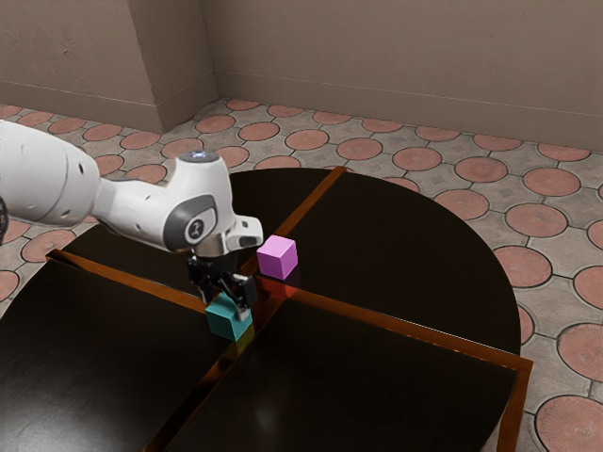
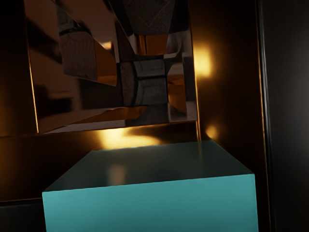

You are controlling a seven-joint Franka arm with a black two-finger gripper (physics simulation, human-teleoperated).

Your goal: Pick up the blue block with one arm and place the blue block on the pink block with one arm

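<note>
My black two-finger claw (image 1: 229,299) is down on the teal-blue cube (image 1: 224,325) at the glossy dark table's (image 1: 396,273) orange cross, near the pink cube (image 1: 278,257); can't tell if it's clamped

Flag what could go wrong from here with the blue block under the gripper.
The gripper sits at just the top of the blue block; a shallow hold might slip on lifting.
The pink block stands close by; a low carry could knock it.
Its top is small, so an off-centre release may topple.
</note>
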